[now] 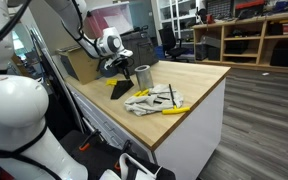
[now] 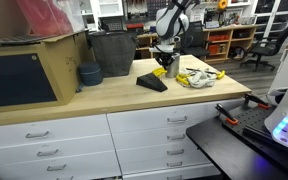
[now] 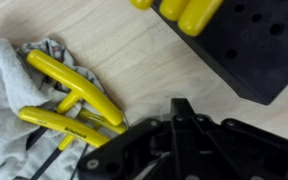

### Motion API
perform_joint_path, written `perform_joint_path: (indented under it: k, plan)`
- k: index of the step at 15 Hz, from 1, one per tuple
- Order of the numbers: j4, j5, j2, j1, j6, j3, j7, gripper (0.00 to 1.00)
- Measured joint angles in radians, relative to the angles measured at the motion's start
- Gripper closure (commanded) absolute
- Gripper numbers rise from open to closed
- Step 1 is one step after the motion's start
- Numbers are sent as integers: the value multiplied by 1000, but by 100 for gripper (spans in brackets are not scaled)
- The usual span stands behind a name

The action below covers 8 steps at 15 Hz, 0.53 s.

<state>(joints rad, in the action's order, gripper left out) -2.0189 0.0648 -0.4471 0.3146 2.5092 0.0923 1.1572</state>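
Closed gripper (image 3: 178, 108) low over a wooden bench (image 1: 199, 80), between a holder block (image 3: 244, 45) and loose yellow keys (image 3: 69, 95)

Its jaws are pressed fully together and, from where I stand, nothing shows caught between them. Just beside it in the wrist view the yellow keys, T-handled, rest partly on a grey cloth (image 3: 4, 90) and partly on bare wood. On its other side sits the black holder block, drilled with holes, more yellow handles (image 3: 179, 12) standing in it. In an exterior view the holder block (image 2: 151, 82) lies on the bench right by the gripper, and a metal cup (image 1: 142, 74) stands close by
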Motion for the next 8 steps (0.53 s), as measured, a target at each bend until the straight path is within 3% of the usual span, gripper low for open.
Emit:
perform_joint_path:
  k: [8]
  plan:
    - [198,32,-5,1,-73,-37,64,100]
